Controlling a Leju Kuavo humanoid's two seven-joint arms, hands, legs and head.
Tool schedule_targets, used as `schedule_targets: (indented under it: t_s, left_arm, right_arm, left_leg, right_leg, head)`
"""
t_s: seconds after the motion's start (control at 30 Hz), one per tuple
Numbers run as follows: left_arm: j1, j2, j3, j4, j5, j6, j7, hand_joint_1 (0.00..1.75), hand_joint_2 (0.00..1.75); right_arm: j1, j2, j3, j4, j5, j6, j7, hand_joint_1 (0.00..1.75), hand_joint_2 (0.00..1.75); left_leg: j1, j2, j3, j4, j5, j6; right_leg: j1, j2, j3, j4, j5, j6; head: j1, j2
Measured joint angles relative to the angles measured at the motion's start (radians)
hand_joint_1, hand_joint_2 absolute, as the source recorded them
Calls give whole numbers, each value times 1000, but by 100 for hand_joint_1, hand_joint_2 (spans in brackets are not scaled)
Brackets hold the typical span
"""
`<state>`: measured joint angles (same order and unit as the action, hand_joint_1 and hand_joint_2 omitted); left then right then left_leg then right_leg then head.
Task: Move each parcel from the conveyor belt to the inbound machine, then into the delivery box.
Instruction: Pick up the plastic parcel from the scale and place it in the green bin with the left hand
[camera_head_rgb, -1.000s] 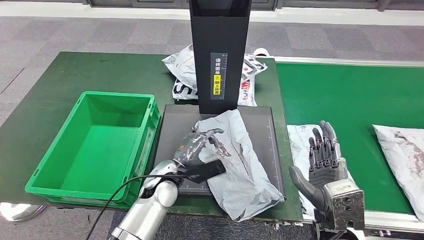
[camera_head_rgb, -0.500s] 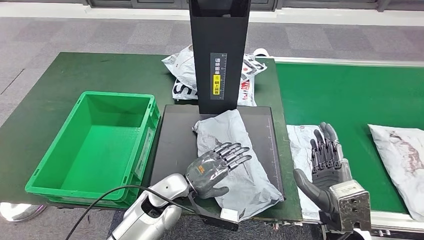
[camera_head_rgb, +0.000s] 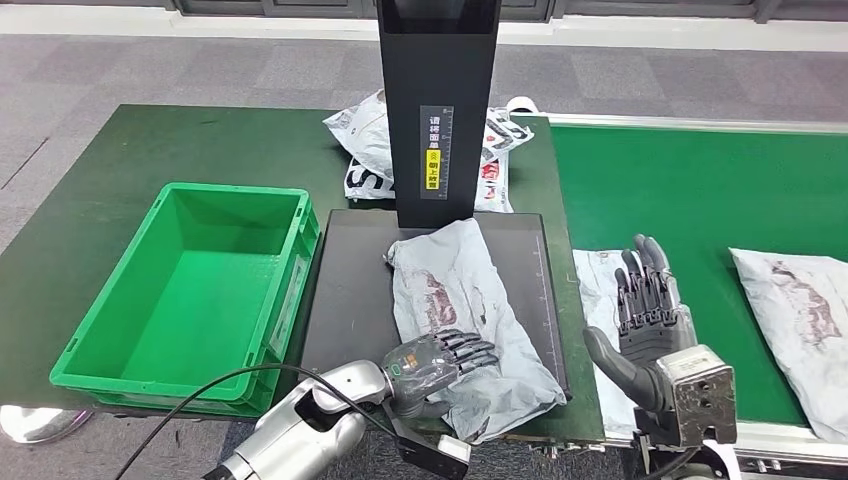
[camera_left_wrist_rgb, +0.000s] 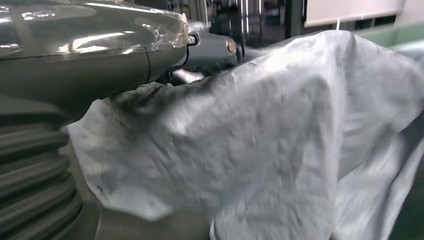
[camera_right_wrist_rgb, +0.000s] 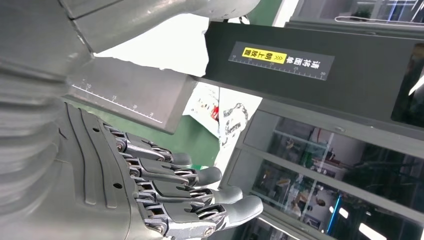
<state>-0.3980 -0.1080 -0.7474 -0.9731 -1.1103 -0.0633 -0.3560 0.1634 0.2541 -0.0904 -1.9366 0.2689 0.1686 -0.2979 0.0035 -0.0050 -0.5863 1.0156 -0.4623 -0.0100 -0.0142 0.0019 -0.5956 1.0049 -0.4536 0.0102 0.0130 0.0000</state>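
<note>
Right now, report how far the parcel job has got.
Done: one grey parcel lies on the inbound machine. In hand: the left robot hand rests on its near end. Left: the green delivery box holds nothing; two parcels wait on the belt.

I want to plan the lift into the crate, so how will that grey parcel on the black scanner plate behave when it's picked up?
The grey parcel is probably floppy: a creased, rumpled bag. It would likely sag either side of the left hand, and its smooth film may slip.
</note>
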Motion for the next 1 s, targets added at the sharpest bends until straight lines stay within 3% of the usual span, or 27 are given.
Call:
schedule_targets:
  t_s: [0.23,0.57,0.87,1.0]
  left_arm:
    - [-96,-30,-16,178,42,31,-10,175,175]
    - [-130,-40,-9,243,96,120,18,175,175]
    - [-97,8,142,17,347,74,-2,175,175]
    - [-60,26,232,-131,452,126,-13,175,175]
  right_arm:
    - [-30,-6,0,33,-12,4,7,0,175]
    - [-38,-12,0,52,-18,-1,8,0,175]
    - [-39,-12,0,55,-13,-8,13,0,175]
    - [-39,-14,-1,55,-13,-30,16,0,175]
  left_leg:
    - [0,0,0,0,0,0]
    - [0,0,2,0,0,0]
    - [0,-1,1,0,1,-1]
    - [0,0,1,0,1,-1]
  right_leg:
    - [0,0,1,0,0,0]
    - [0,0,2,0,0,0]
    - [0,0,2,1,0,0]
    - [0,0,1,1,0,0]
  head:
    - [0,0]
    - [0,0]
    - [0,0]
    - [0,0]
